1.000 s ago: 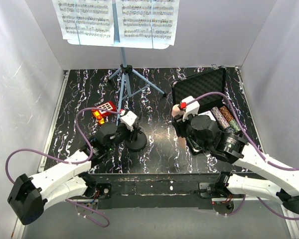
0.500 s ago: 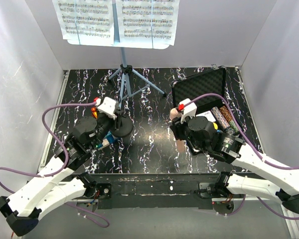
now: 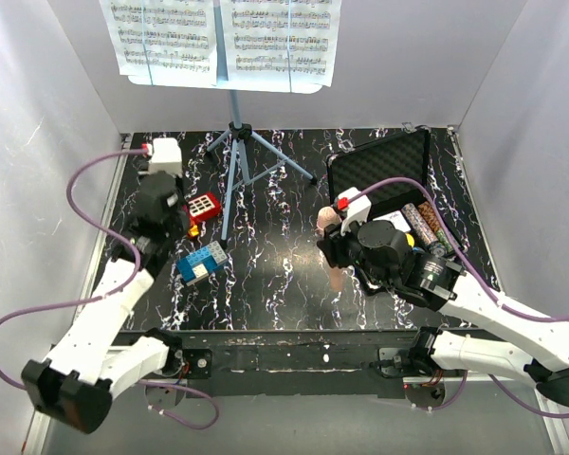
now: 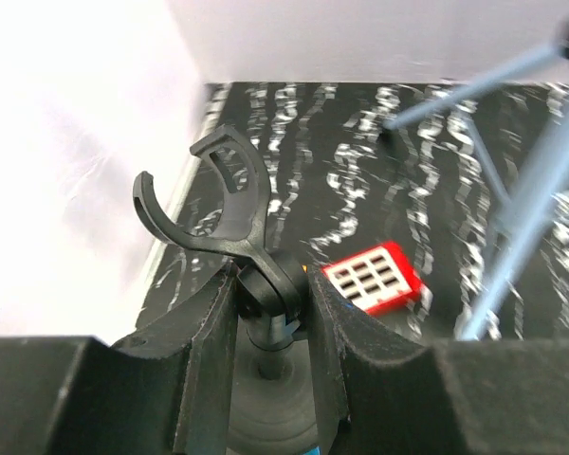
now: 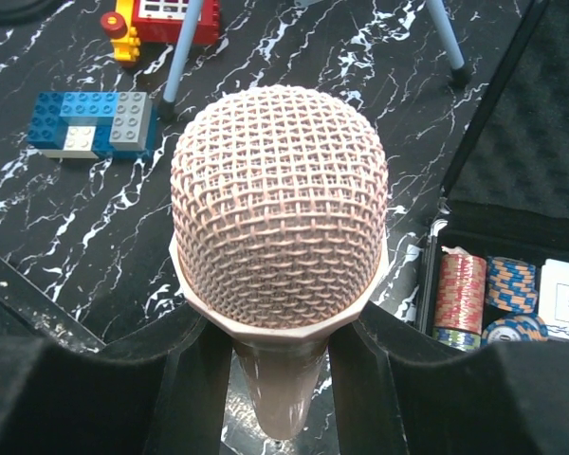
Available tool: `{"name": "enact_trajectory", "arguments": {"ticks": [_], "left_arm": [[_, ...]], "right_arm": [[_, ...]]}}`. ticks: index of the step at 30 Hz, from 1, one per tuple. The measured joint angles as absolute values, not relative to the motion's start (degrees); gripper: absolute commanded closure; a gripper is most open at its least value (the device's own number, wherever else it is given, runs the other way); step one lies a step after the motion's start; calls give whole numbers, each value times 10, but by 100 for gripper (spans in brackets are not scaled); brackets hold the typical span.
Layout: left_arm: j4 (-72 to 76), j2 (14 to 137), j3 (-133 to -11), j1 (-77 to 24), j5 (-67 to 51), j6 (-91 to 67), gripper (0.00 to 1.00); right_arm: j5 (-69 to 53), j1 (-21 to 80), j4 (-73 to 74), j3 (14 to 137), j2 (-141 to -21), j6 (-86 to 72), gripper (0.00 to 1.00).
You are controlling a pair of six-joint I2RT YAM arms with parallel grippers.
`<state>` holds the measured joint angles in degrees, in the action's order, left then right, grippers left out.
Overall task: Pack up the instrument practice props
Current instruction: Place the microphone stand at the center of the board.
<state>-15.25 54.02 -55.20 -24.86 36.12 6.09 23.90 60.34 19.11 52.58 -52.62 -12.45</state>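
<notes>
Between the fingers of the right gripper (image 5: 280,355), clenched on its pale body, the microphone (image 5: 280,209) hangs over the table (image 5: 95,227) beside the case (image 5: 541,142), head up, long axis across the fingers, while the left gripper (image 4: 270,284) clamps the detached stand (image 4: 209,199) by its neck, clip upward, presumably for separate packing.

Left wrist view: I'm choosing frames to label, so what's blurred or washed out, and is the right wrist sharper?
Left wrist: wall blown out white, music stand legs and tabletop smeared, microphone stand fairly crisp. Right wrist: microphone mesh sharp, poker chips clear.
</notes>
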Motion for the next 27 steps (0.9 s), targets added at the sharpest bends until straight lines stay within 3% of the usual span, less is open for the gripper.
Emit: {"name": "enact_trajectory", "arguments": {"ticks": [10, 27], "left_arm": [[-16, 707, -560, -60, 340, -18, 100], [237, 870, -478, 60, 363, -86, 100]], "right_arm": [[184, 603, 168, 499, -529, -151, 99], [115, 603, 112, 460, -530, -169, 99]]}}
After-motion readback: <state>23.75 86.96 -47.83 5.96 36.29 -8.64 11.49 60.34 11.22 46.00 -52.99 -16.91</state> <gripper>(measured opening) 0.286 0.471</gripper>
